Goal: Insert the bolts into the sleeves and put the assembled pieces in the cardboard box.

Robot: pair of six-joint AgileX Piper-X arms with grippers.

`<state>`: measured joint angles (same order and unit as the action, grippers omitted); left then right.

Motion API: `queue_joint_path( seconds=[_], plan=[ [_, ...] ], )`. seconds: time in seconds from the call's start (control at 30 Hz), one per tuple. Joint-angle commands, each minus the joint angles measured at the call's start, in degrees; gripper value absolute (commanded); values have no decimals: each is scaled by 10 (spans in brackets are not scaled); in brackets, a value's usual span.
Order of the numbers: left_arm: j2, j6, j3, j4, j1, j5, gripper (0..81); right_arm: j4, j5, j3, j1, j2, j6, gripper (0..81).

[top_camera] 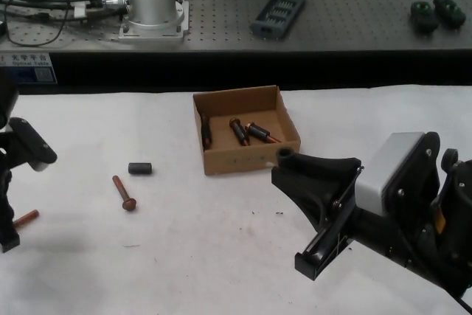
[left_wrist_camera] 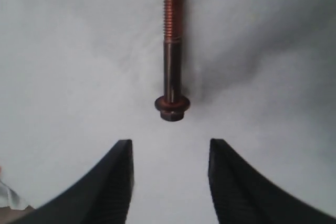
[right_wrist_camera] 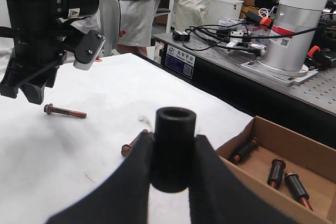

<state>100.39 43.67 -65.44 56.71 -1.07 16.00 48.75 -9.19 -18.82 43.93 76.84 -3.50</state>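
Observation:
My right gripper (top_camera: 285, 160) is shut on a black sleeve (right_wrist_camera: 174, 148), held upright just in front of the cardboard box (top_camera: 247, 158). Three assembled pieces (top_camera: 237, 130) lie inside the box. At the far left, my left gripper (left_wrist_camera: 170, 182) hangs open just above a copper bolt (left_wrist_camera: 172, 51) lying on the white cloth, its head toward the fingers. This bolt also shows in the high view (top_camera: 26, 218). A second bolt (top_camera: 124, 192) lies further right, with a loose black sleeve (top_camera: 139, 169) beside it.
A raised perforated bench (top_camera: 354, 5) runs along the back, carrying a silver post base (top_camera: 151, 12), cables, and a dark tray (top_camera: 278, 11). White cloth (top_camera: 192, 256) stretches between the two arms in front of the box.

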Motion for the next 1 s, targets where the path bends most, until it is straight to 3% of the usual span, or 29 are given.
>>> queue_joint_path(
  seconds=[0.0, 0.67, 0.97],
  plan=[
    [10, 15, -6, -17, 0, -31, 331, 26, 22, -2, 2, -7, 9, 66],
    [31, 34, -5, -82, 28, -108, 331, 26, 22, -2, 2, -7, 9, 66],
    [70, 21, -5, -81, 28, -107, 321, 30, 22, -2, 2, -7, 9, 66]
  ],
)
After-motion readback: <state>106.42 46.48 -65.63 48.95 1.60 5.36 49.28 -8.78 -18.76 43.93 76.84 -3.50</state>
